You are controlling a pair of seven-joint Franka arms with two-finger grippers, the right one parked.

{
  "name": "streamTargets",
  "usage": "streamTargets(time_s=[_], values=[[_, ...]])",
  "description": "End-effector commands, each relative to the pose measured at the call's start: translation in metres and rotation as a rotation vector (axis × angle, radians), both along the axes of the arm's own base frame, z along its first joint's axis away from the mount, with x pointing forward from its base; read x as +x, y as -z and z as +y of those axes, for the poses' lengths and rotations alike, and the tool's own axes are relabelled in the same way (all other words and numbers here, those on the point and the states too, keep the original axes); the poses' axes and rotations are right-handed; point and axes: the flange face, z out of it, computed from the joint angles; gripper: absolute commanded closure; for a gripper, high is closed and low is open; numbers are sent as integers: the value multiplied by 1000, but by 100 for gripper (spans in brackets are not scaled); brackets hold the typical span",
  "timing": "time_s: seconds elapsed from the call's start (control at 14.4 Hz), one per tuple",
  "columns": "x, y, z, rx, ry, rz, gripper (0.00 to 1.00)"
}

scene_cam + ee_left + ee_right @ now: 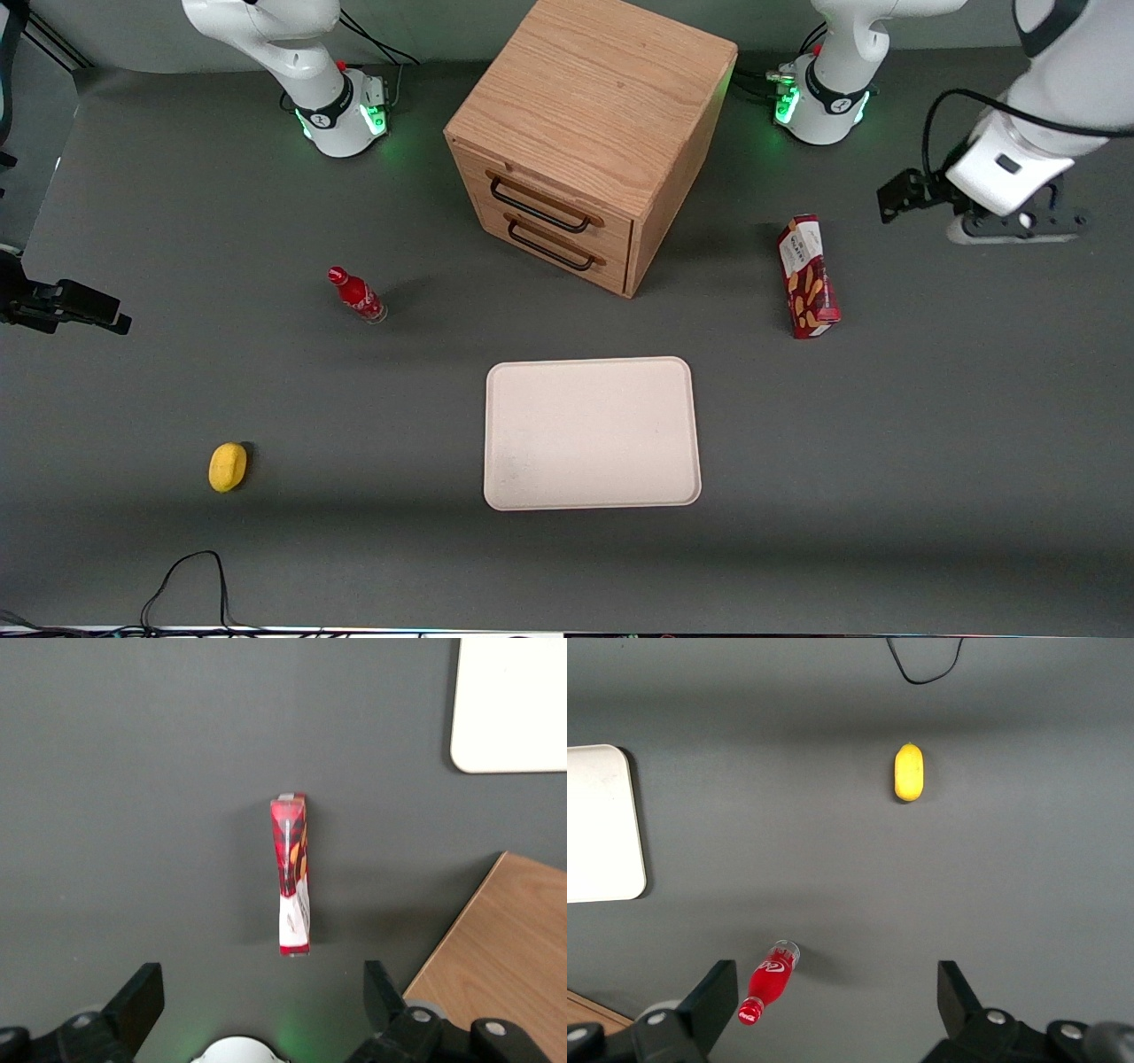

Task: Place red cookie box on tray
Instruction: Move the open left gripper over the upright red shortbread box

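Front view: the red cookie box (807, 277) lies on the grey table, well apart from the cream tray (592, 433), at about two o'clock from it and beside the wooden two-drawer cabinet (592, 142). The gripper (1014, 226) hangs above the table toward the working arm's end, at about two o'clock from the box.

Left wrist view: jaws spread wide and empty, both fingers (135, 1002) apart from the box (292, 874). A tray corner (509, 704) sits at two o'clock from the box.

Right wrist view: a red bottle (769, 981) lies at seven o'clock from a yellow lemon (908, 772).
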Motion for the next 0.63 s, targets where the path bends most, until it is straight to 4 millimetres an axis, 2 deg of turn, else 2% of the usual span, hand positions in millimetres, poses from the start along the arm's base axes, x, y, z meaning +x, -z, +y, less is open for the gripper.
streamTargets(time_s=[0.0,0.14,0.28,0.42,0.56], values=[[-58,13,4,-5,-31,-30,0],[-85,20,8,1,-43,-31,0],[-99,26,0,-5,-57,-29,0],[-99,35,-17,-11,-48,-28,0],[-100,58,-18,-18,-53,-32,0]])
